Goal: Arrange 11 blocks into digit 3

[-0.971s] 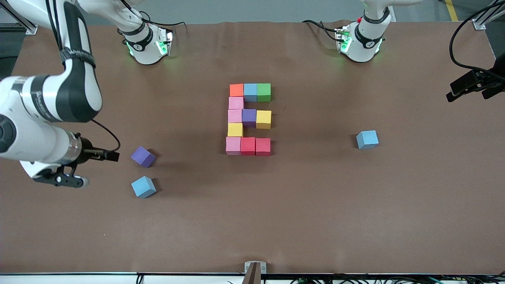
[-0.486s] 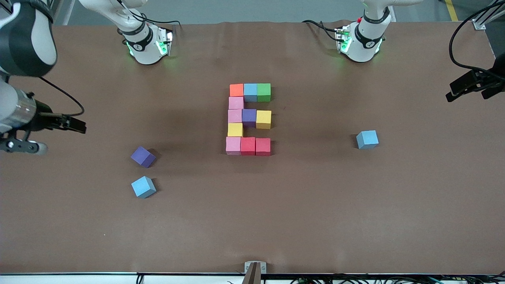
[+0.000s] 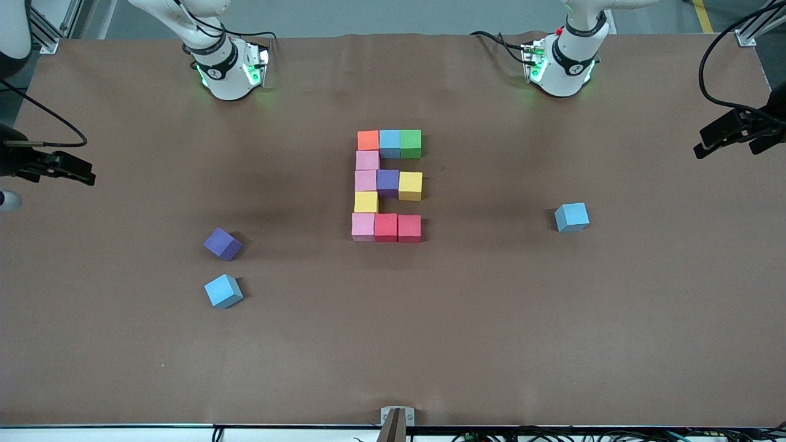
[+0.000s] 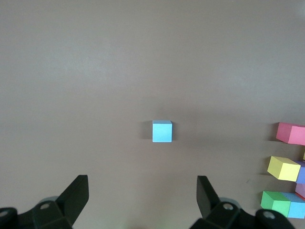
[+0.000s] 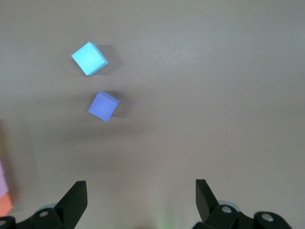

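Note:
Eleven blocks sit pressed together in the middle of the table as a blocky figure (image 3: pixel 387 182): three short bars off one spine, which runs from the orange block (image 3: pixel 368 140) to a pink one (image 3: pixel 363 226). The spine lies on the right arm's side. Part of the figure (image 4: pixel 283 168) shows in the left wrist view. My left gripper (image 4: pixel 143 183) hangs open and empty high over the left arm's end of the table. My right gripper (image 5: pixel 141 188) is open and empty too, high over the right arm's end.
Loose blocks lie apart from the figure: a purple one (image 3: pixel 222 244) (image 5: pixel 103 106) and a light blue one (image 3: pixel 223 290) (image 5: pixel 89 58) toward the right arm's end, another light blue one (image 3: pixel 571 217) (image 4: pixel 162 131) toward the left arm's end. Brown table (image 3: pixel 393 344) all round.
The right arm has pulled back from beside the purple loose block to the table's end, nearly out of the front view. No block moved. The left arm stayed still.

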You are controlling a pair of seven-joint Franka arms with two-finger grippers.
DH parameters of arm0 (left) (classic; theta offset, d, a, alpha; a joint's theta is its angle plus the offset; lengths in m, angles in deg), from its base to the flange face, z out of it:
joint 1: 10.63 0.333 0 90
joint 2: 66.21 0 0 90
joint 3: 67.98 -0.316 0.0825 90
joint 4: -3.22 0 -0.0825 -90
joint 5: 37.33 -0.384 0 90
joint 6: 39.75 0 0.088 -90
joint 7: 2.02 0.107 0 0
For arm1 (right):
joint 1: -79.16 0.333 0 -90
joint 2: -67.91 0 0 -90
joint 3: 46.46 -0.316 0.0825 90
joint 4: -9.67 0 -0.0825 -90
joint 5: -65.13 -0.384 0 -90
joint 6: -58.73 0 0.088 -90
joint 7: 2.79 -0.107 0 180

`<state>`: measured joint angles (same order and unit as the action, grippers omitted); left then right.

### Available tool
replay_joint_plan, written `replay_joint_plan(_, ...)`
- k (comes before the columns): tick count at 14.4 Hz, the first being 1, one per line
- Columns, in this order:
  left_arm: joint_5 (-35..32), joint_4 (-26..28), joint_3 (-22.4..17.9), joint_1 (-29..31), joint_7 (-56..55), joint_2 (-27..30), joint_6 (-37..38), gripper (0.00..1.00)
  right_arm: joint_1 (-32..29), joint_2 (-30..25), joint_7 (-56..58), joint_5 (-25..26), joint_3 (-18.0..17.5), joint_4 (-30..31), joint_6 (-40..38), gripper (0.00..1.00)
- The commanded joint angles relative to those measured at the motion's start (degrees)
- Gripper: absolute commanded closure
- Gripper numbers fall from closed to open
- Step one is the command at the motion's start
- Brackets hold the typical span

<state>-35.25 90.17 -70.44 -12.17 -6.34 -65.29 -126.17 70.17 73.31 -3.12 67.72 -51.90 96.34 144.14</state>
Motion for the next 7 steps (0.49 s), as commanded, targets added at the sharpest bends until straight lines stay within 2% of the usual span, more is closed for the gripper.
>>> replay_joint_plan(1,0.9,-0.3,-0.1,0.0,-0.1,0.0,0.1,0.0,-2.5,-0.1,1.1,-2.5,-1.3,-0.1,-0.5,0.0)
replay_joint_plan(7,1.0,-0.4,0.1,0.0,0.4,0.9,1.2,0.0,-2.3,1.5,0.7,-1.6,-1.5,-4.0,-0.4,0.0)
